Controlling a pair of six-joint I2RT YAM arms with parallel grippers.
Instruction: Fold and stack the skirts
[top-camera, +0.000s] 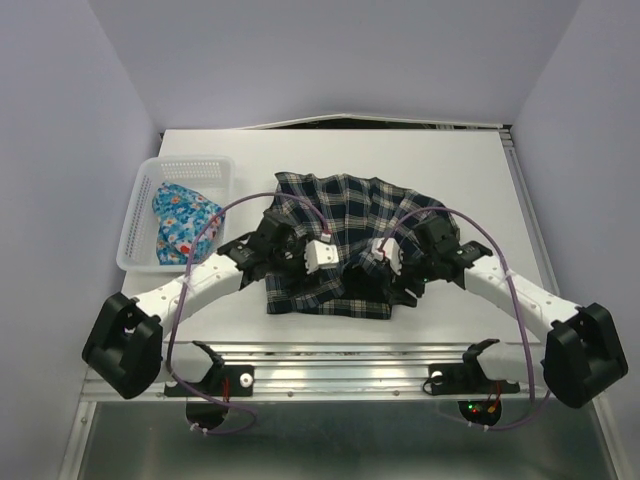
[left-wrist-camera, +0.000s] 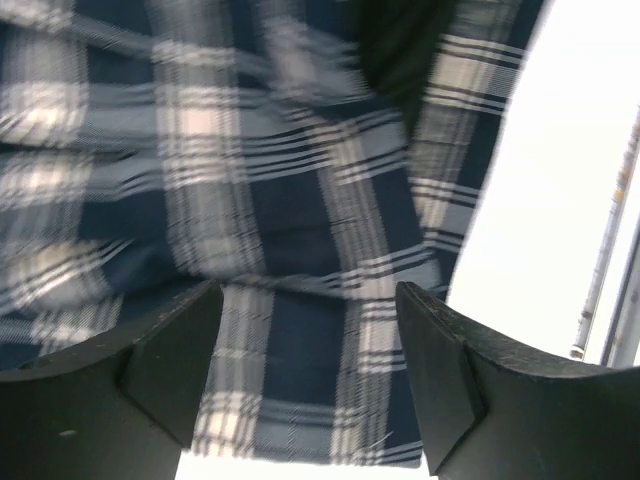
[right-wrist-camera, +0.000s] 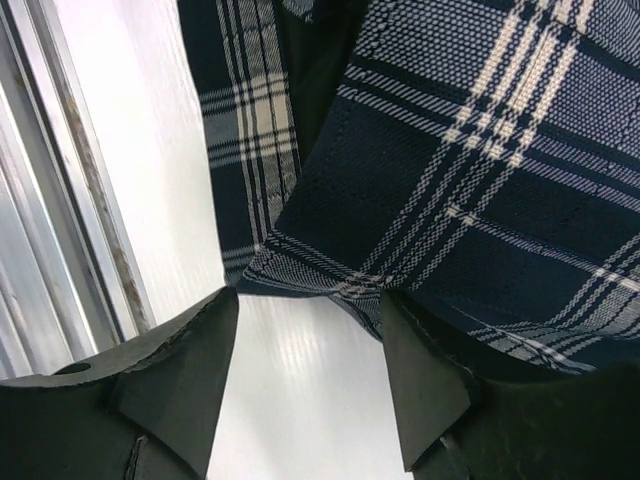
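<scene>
Our left gripper (left-wrist-camera: 308, 300) hangs wide over the plaid skirt (left-wrist-camera: 280, 180), pinching nothing. The right gripper (right-wrist-camera: 310, 300), also apart, sits at a skirt corner. The skirt lies mid-table, long axis left-right, just ahead of both arms. Only the top view shows the floral skirt (top-camera: 182, 225) in the basket (top-camera: 190, 163), nearer the left arm.

Overhead; wrist views atop plaid skirt (top-camera: 340, 205)
</scene>
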